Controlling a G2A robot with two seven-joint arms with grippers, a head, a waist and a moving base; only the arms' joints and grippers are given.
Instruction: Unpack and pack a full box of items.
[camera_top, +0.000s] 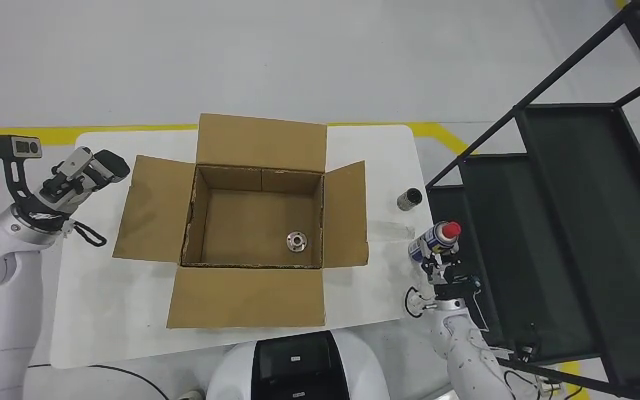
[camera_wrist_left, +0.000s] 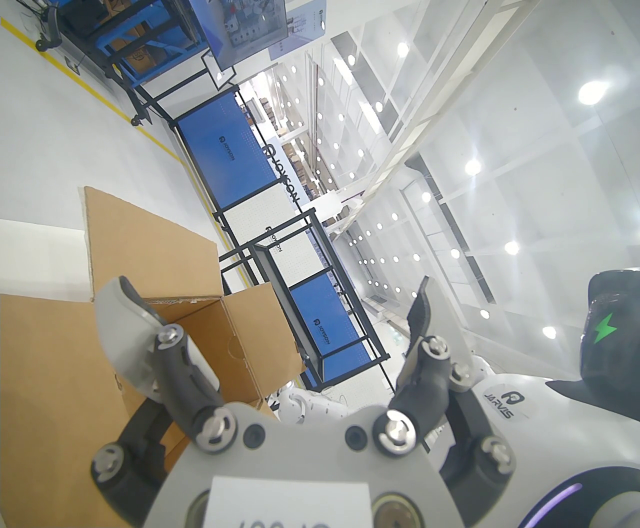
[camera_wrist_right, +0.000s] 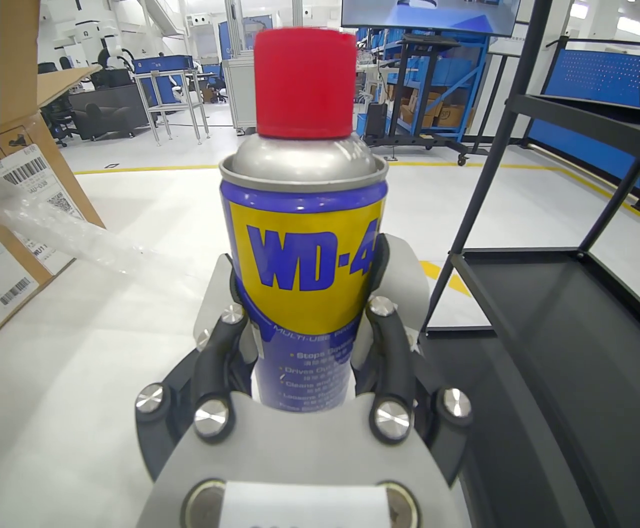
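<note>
White surface (camera_top: 390, 160) carries an open cardboard box (camera_top: 150, 210) at its middle, all four flaps folded outward, the far flap reaching toward the far edge and the near flap toward the near edge. Just beyond the right edge stands a black metal rack (camera_top: 540, 220). The left tool (camera_wrist_left: 270, 295) hangs over the left edge beside the box's left flap, its fingers spread wide with nothing between them. The right tool (camera_wrist_right: 307, 270) is at the right edge, nearer the front corner, its fingers closed around the lower body of an upright spray can (camera_wrist_right: 305, 240) with a red cap; whether the can's base touches the surface is hard to tell. A small dark cylinder (camera_top: 410, 199) stands near the right edge, between the box's right flap and the rack. Inside the box, on its floor toward the near right corner, lies a small round metal part (camera_top: 296, 241).
</note>
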